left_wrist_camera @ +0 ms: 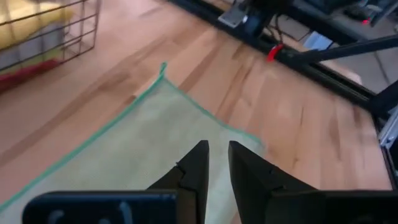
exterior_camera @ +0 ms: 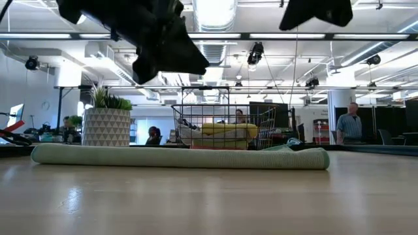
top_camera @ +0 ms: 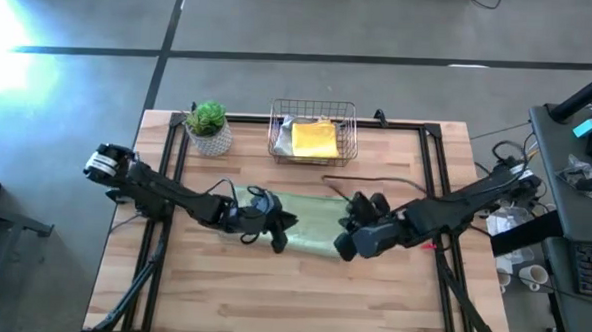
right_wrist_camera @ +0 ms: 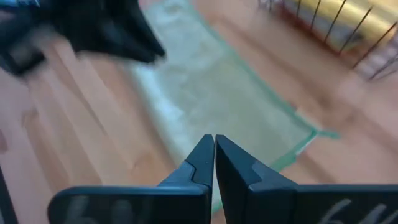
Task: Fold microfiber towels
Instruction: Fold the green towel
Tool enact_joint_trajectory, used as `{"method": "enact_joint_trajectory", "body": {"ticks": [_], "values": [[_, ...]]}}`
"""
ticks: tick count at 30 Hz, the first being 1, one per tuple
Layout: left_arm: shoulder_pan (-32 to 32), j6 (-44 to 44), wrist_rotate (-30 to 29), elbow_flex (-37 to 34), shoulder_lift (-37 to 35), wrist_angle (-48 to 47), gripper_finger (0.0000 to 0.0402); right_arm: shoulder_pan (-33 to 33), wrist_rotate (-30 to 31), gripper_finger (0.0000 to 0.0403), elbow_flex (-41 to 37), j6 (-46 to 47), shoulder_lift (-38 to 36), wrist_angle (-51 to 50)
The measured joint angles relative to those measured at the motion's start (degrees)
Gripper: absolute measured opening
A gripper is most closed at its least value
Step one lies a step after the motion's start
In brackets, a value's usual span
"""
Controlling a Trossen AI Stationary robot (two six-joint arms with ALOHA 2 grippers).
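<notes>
From above, the pale sage green towel [top_camera: 308,234] was seen lying in a long folded strip at the middle of the wooden surface [top_camera: 300,306], the left gripper [top_camera: 281,232] at its left end and the right gripper [top_camera: 345,240] at its right, so a further fold, each end to be gripped first, was judged due. At surface level the strip looked soft and thick-edged, flat before the wire basket [exterior_camera: 225,127] holding folded cloths. In the wrist views the left jaws were narrowly parted and empty above the green-hemmed nap, and the right jaws were closed on nothing.
</notes>
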Motion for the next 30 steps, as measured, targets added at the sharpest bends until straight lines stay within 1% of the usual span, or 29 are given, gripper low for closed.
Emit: {"method": "enact_joint_trajectory", "body": {"ticks": [2,6,8,14,18,20,23,25,30], "values": [[0.0,1.2,0.0,0.2,2.5,4.2,0.0047,0.0,2.2,0.0008,0.1,-0.5,-1.5,0.2],[0.0,1.0,-0.1,2.3,8.5,7.1,0.0047,0.0,4.9,0.0008,-0.1,-1.5,-3.5,-0.3],[0.0,1.0,-0.2,3.9,11.8,6.7,0.0047,0.0,5.5,0.0008,-0.2,-1.9,-3.7,-0.8],[0.0,1.1,-0.2,11.6,22.0,5.8,0.0047,0.0,5.6,0.0008,-0.2,-2.9,-3.9,-4.3],[0.0,1.5,-0.2,16.1,25.9,1.4,0.0047,0.0,5.1,0.0008,-0.3,-2.4,-3.7,-7.3],[0.0,1.5,-0.2,17.2,27.0,-2.1,0.0047,0.1,5.0,0.0008,-0.4,-2.4,-3.6,-8.5],[-0.1,1.1,0.2,17.7,28.1,-4.3,0.0047,0.1,5.0,0.0008,-0.5,-2.5,-3.6,-9.8],[-0.2,1.0,1.9,17.8,28.5,-6.2,0.0047,0.1,5.0,0.0008,-0.5,-2.5,-3.6,-10.1],[-0.9,1.2,5.5,18.1,28.1,-15.3,0.0047,0.1,5.1,0.0008,-1.0,-2.6,-3.6,-10.1]]}}
